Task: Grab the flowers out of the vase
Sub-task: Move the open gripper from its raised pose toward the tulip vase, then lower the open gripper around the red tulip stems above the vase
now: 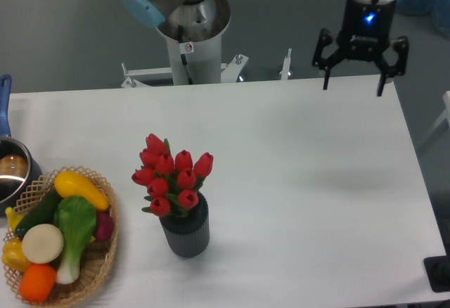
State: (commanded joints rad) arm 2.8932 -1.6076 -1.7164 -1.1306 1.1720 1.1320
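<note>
A bunch of red tulip flowers (171, 174) with green leaves stands upright in a small dark grey ribbed vase (185, 233) in the left-centre of the white table. My gripper (353, 88) hangs high over the table's far right edge, well away from the flowers, up and to the right of them. Its black fingers are spread wide, so it is open with nothing between them.
A wicker basket (103, 262) of toy vegetables sits at the front left, close to the vase. A metal pot (10, 174) with a blue handle is at the left edge. The arm's base column (190, 34) stands behind the table's back edge.
</note>
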